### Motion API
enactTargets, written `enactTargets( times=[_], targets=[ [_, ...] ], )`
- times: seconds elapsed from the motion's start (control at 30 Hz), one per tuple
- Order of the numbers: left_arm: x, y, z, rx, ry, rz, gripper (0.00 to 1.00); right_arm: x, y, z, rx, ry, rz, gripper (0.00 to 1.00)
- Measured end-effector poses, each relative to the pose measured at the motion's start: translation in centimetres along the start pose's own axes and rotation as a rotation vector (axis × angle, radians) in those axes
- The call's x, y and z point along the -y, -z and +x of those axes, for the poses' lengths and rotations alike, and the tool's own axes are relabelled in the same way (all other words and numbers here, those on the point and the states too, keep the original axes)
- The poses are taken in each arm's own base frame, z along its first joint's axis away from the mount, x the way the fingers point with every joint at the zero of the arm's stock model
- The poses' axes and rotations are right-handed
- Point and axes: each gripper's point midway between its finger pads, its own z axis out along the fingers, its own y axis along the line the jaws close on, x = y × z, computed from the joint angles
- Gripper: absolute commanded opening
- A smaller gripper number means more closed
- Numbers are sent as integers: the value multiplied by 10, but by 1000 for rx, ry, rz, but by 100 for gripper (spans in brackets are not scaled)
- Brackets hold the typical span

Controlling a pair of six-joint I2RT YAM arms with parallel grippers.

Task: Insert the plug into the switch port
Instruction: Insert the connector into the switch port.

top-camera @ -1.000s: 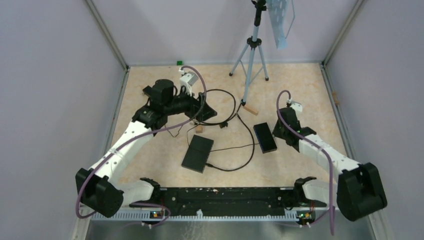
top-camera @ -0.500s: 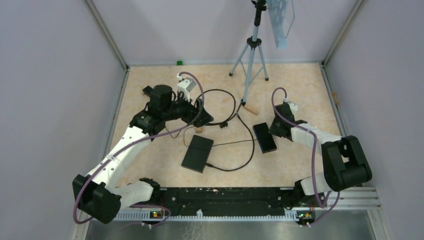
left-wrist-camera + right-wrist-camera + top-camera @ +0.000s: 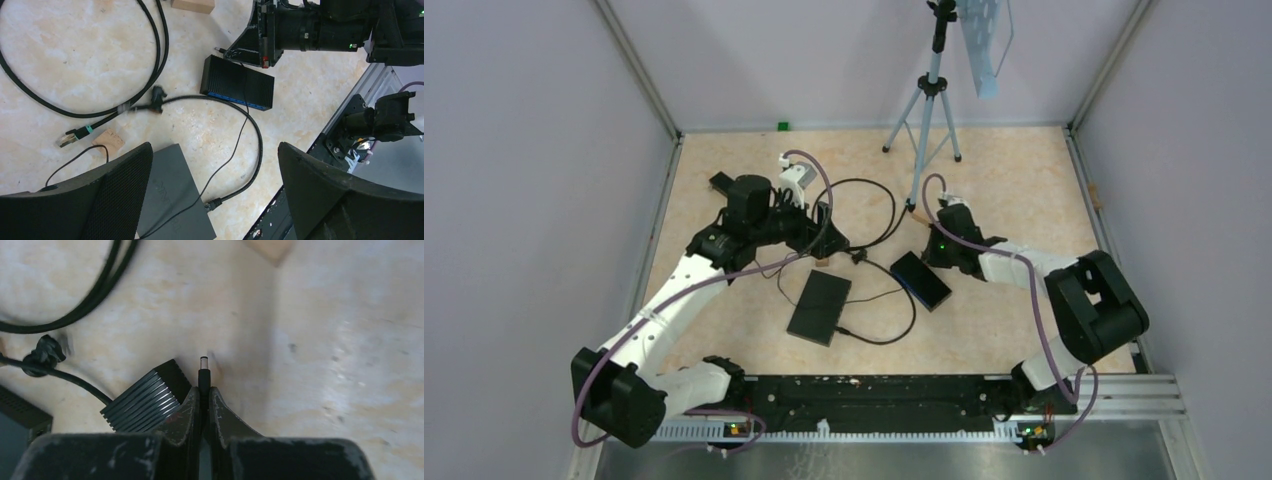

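The plug (image 3: 203, 371) is pinched in the right gripper (image 3: 204, 396), whose jaws are pressed together on its sleeve. Its tip projects just beyond them, low over the counter (image 3: 325, 340) and just beside a corner of the switch (image 3: 147, 396). The step in hand is judged to be alignment before insertion: the plug is carried but not yet seated, and no port can be made out on the corner facing it (a blue-edged long side is seen from the left wrist and from above). For the next move the port must be found, the tip brought square to it, and the plug pushed straight in. As the switch lies loose and is probably light, bracing may be needed. The left gripper (image 3: 215, 150) is spread wide and empty above a looped black cable (image 3: 155, 60). The plug is a slim round barrel with a dark sleeve and a paler tip. The switch is a black box with a ribbed top, and the counter is smooth, mottled beige and stone-like.
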Motion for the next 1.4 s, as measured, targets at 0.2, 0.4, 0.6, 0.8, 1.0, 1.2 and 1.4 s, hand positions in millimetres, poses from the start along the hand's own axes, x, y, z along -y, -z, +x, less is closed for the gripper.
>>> enactTargets(
  times=[0.2,0.4,0.6,0.8,1.0,1.2,1.4],
  targets=[
    [-8,-2,10,-19,14,-27,99,-53,-4,-3,7,86,-123,0],
    [-16,-8,17,-36,26,-53,99,-46,13,-19,71,160,-76,0],
    [-31,-30,25,-74,59,-66,99,-47,74,-37,201,249,-149,0],
    [-45,-56,37,-116,114,-67,99,-33,103,-1,200,233,-221,0],
    [-49,-83,42,-144,159,-37,99,5,102,37,170,113,-133,0],
    [-44,-94,45,-168,165,-10,99,37,89,60,170,-27,-11,0],
    [-44,-94,47,-172,166,-12,99,45,81,74,221,-71,38,0]
  ],
)
